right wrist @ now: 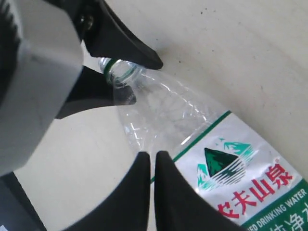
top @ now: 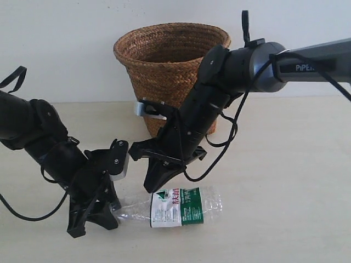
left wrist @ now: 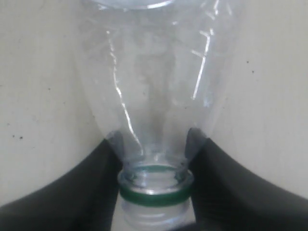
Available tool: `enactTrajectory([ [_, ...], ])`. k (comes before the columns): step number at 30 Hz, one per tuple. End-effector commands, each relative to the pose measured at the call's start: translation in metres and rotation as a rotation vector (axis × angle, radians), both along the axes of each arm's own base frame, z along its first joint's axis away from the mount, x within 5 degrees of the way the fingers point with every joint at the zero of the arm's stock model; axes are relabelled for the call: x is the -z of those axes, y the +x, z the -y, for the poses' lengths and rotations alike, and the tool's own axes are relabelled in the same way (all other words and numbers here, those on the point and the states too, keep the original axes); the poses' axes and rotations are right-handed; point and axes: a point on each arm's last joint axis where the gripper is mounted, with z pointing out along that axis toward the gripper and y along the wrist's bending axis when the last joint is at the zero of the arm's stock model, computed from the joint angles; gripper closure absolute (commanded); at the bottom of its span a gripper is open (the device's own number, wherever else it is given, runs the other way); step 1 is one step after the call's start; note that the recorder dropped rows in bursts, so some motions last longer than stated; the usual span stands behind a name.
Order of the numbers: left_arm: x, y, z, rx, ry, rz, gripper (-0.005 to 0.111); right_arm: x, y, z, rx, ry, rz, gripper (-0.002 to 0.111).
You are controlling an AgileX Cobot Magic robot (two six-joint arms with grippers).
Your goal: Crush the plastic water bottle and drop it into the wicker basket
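Note:
The plastic water bottle (top: 181, 207) lies on its side on the table, neck pointing left, label up. A green ring circles its neck (left wrist: 155, 195); no cap shows. My left gripper (top: 112, 211) is shut on the neck, its black fingers (left wrist: 91, 187) pressed against both sides. My right gripper (top: 153, 185) reaches down from the right. It is shut with nothing between its tips, which hang over the clear shoulder beside the label (right wrist: 240, 178); whether they touch the bottle I cannot tell. The wicker basket (top: 164, 82) stands upright behind, against the wall.
The beige table (top: 285, 192) stretches to the right of the bottle. The right arm (top: 247, 68) crosses in front of the basket's right side, with black cables (top: 227, 139) looping below it. A white wall rises behind.

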Motion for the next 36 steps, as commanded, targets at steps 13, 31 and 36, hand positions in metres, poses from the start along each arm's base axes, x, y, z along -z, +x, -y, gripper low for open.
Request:
enactTrajectory([
  [13,0.007,-0.001,0.002,-0.012,0.012,-0.017,0.102,0.076,0.001,-0.011,0.013,-0.12,-0.087,0.108],
  [31,0.007,-0.002,0.002,-0.017,0.011,-0.03,0.102,0.129,0.013,0.009,0.047,-0.463,-0.165,0.108],
  [36,0.007,-0.002,0.002,-0.025,0.012,-0.034,0.102,0.127,0.015,0.01,0.072,-0.435,-0.193,0.108],
])
